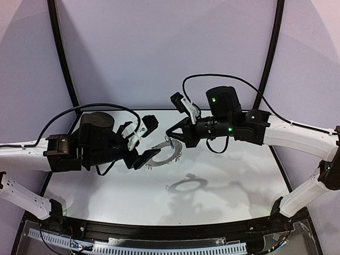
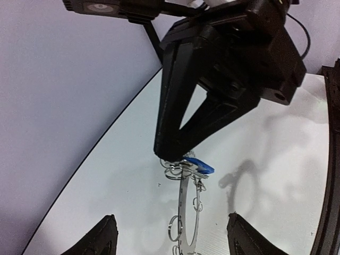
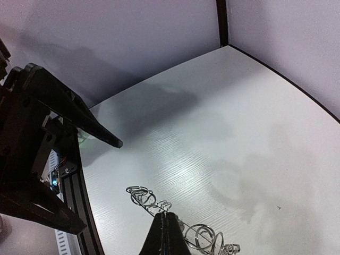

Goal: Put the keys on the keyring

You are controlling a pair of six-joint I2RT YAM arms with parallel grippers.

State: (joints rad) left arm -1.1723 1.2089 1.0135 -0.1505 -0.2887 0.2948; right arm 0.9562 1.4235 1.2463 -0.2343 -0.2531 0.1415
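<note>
The keyring (image 1: 171,157), a flat silvery annulus with thin wire loops (image 3: 143,197), hangs in the air above the table (image 1: 223,180). My right gripper (image 1: 171,139) is shut on the top of its rim. In the left wrist view the right gripper (image 2: 171,155) pinches the keyring (image 2: 184,207), which shows edge-on. A key with a blue tag (image 2: 200,166) sits right at that pinch. My left gripper (image 1: 149,141) stands open around the ring's left part; its fingertips (image 2: 103,236) are well apart from the metal. The right wrist view shows the shut right gripper (image 3: 167,219) on the ring.
The ring's shadow (image 1: 188,184) falls on the white table, nearer the front. Black frame posts (image 1: 61,48) and purple walls bound the back and sides. The left arm's open fingers (image 3: 98,133) fill the left of the right wrist view.
</note>
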